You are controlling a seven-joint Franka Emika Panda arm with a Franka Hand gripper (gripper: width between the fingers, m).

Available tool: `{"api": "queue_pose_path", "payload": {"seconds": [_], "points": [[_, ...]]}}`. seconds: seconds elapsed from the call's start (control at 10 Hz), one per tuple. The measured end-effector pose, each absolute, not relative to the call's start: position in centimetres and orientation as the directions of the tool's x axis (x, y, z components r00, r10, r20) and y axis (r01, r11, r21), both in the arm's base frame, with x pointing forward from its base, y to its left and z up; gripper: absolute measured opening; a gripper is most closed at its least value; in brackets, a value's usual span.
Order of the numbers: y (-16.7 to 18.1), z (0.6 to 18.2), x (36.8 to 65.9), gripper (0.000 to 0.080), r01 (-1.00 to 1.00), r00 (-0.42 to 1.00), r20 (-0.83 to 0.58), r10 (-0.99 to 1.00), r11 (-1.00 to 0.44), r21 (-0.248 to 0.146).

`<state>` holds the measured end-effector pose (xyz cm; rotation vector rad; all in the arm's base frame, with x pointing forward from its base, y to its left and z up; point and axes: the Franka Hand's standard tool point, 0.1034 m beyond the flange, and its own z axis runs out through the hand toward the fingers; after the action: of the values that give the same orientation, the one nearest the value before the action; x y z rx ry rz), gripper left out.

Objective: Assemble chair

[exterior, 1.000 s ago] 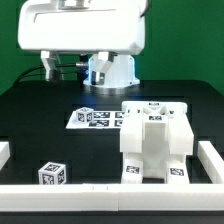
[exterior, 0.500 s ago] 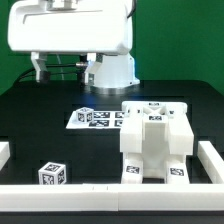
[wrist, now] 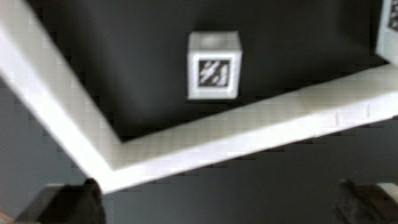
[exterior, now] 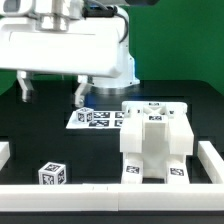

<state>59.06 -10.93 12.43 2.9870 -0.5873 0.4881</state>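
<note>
Chair point(exterior: 155, 140) stood part-built at 4 o'clock on the surface point(exterior: 30, 130) as the end effector point(exterior: 52, 92), jaws wide apart and empty, dropped lower and swung toward 9 o'clock. It was seemingly lining up on the loose block point(exterior: 52, 174) at 7 o'clock.

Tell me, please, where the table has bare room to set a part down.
Bare table lies between the small tagged block and the chair assembly, in front of the marker board. The exterior view's right is crowded: the assembly sits by the white rail.
</note>
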Motion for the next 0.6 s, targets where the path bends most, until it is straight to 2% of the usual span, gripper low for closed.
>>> {"api": "queue_pose_path", "payload": {"seconds": [0.3,0.5,0.6], "points": [[-11.4,12.5,59.0,0.0649,-0.383,0.877,0.313,-0.364,-0.924,-0.003],[-11.8,11.5,58.3,0.0649,-0.405,0.903,0.127,-0.410,-0.912,-0.062],[-12.0,11.3,59.3,0.0649,-0.410,0.899,0.147,-0.413,-0.910,-0.051]]}}
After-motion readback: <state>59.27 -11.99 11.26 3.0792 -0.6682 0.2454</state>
